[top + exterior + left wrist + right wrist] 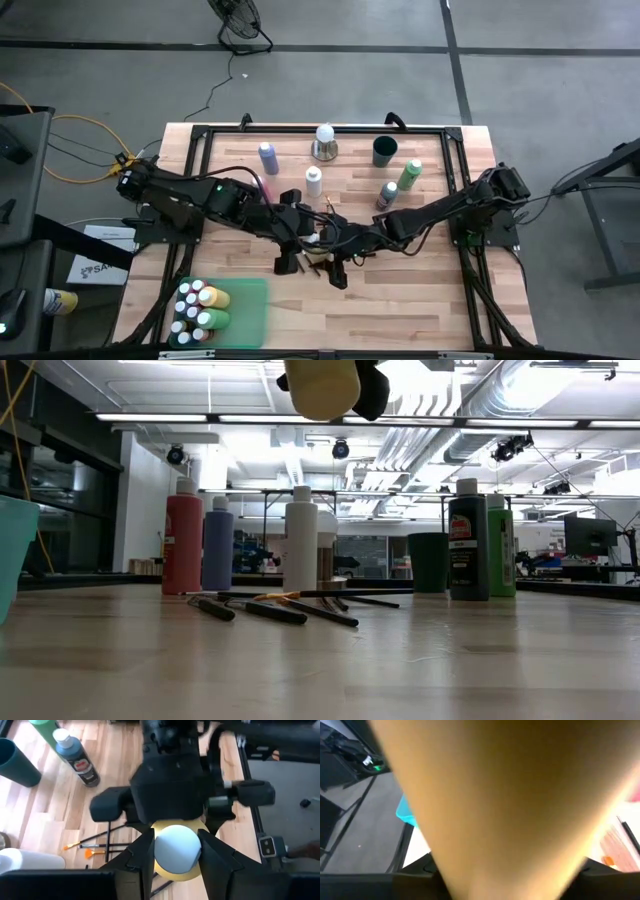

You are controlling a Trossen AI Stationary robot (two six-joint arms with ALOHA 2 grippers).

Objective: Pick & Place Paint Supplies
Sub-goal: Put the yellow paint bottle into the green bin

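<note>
Several bottles fill the green tray [250,300] at seven o'clock; both grippers [315,240] clasp a yellow bottle [175,855]; five bottles and the brushes [280,605] remain.

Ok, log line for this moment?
stage: handover, mid-table | right gripper: holding yellow bottle aloft | left gripper: at its cap end | tray: bottles inside

A pale-capped yellow plastic paint bottle [176,851], seen cap-first, sits between the left gripper's [176,865] two dark fingers [137,855], while the right arm's black gripper [172,795] begins to release the bottle on the far side. On the light wooden plank table [55,810] beside them lie thin dark-handled brushes with orange tips [92,847]. Farther off stand a dark bottle with a white cap and red label [77,760], a dark green cup [17,762] and a green bottle [47,732], and part of a white bottle [30,859] shows at the edge.
</note>
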